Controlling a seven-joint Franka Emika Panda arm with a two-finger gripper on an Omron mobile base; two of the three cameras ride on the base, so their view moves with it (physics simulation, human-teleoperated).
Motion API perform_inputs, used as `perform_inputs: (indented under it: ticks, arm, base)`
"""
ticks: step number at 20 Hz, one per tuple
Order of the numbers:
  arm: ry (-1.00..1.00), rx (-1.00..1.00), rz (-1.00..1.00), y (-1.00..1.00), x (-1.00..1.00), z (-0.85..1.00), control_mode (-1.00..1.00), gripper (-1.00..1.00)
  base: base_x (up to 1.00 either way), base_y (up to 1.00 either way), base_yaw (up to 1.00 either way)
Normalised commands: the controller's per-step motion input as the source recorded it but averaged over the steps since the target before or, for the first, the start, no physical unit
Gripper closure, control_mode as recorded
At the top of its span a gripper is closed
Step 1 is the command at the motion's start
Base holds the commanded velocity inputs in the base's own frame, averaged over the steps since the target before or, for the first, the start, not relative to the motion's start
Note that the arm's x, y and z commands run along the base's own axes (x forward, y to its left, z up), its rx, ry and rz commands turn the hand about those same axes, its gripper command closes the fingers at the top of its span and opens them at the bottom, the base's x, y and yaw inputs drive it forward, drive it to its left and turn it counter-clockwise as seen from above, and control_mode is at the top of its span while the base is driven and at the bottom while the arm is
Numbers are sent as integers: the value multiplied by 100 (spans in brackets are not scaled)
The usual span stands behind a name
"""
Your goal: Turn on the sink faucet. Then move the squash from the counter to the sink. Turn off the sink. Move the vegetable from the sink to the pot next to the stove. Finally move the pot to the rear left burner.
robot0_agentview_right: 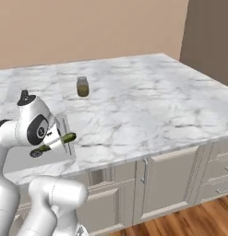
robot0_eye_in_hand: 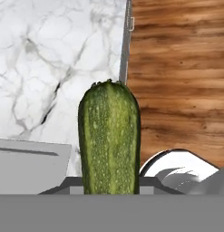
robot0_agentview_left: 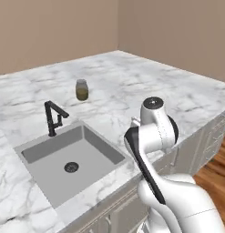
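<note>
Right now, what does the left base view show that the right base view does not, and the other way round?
Left base view alone: the whole sink basin with its round drain, and the sink faucet standing behind it.

Right base view alone: the squash held in the gripper, above the counter's front edge.

Both: the marble counter, the small glass jar standing on it, and the robot's white arm.
</note>
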Motion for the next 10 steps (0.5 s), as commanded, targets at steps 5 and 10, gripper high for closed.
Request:
perform_inputs:
  ticks: [5, 10]
  arm:
    - [0, 0, 0, 0, 0, 0, 100, 100]
    - [0, 0, 0, 0, 0, 0, 100, 100]
  base:
    - [0, -73, -48]
    - [0, -80, -48]
